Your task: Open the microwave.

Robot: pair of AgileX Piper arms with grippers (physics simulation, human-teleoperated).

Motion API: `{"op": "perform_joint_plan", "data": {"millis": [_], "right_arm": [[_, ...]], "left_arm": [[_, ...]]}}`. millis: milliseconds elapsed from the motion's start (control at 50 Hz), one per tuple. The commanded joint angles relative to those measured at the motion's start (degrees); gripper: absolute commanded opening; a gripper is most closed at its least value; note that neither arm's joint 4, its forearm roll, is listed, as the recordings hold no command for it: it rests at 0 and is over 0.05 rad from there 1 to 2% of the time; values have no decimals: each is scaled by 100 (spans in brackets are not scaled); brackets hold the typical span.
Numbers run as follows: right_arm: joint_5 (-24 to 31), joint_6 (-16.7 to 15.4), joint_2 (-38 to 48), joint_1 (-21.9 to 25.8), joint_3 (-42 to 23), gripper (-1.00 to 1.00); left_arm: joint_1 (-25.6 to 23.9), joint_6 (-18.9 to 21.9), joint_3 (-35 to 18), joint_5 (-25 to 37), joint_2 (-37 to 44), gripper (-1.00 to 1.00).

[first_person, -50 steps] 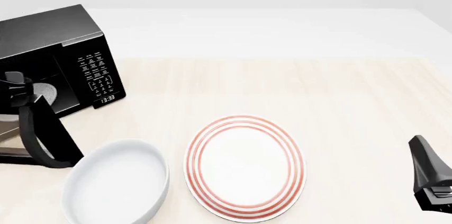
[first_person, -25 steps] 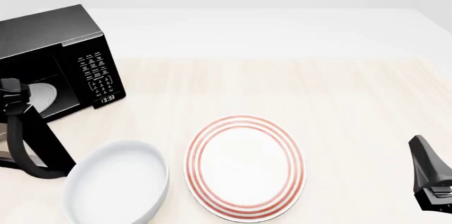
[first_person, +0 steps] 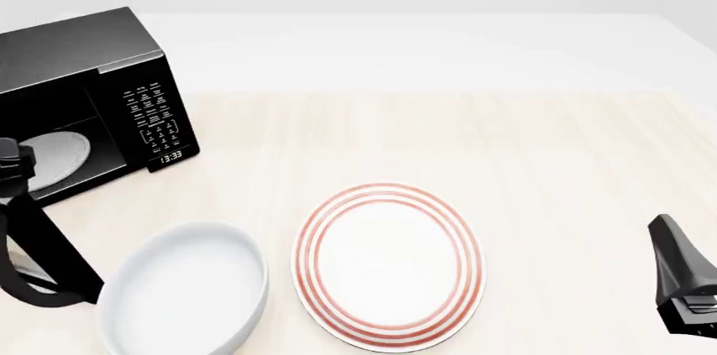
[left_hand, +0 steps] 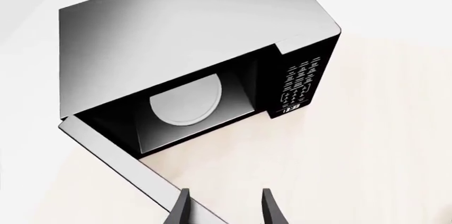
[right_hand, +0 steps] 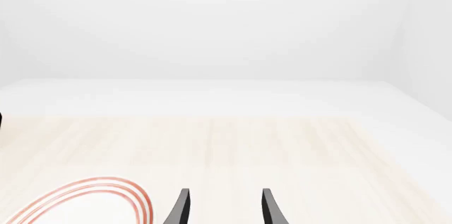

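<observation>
Your microwave [first_person: 96, 95] sits at the far left of the worktop [first_person: 505, 145], cabinet angled toward the centre, keypad [first_person: 151, 116] on its right face. Its door [left_hand: 120, 168] is swung well out toward the near left, and the pale turntable [left_hand: 186, 100] shows plainly inside, so I judge the opening essentially done. Your left gripper [left_hand: 222, 208] hangs at the door's free edge with its jaws parted; the door edge runs down between them, though whether either finger touches it I cannot tell. That placement suits pulling along the hinge arc. Your right gripper [right_hand: 222, 208] rests parked at the near right, jaws apart and holding nothing. The white bowl [first_person: 185, 288] lies just beside your left arm and the red-ringed plate [first_person: 389, 264] near it, so withdraw leftward or upward.
</observation>
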Motion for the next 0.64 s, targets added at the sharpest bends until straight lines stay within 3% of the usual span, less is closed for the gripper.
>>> {"op": "perform_joint_plan", "data": {"millis": [20,640], "right_arm": [[1,0,0,0,0,100],[-1,0,0,0,0,100]], "left_arm": [[16,18,260,37,-178,100],[84,-27,481,160,-428,100]]}}
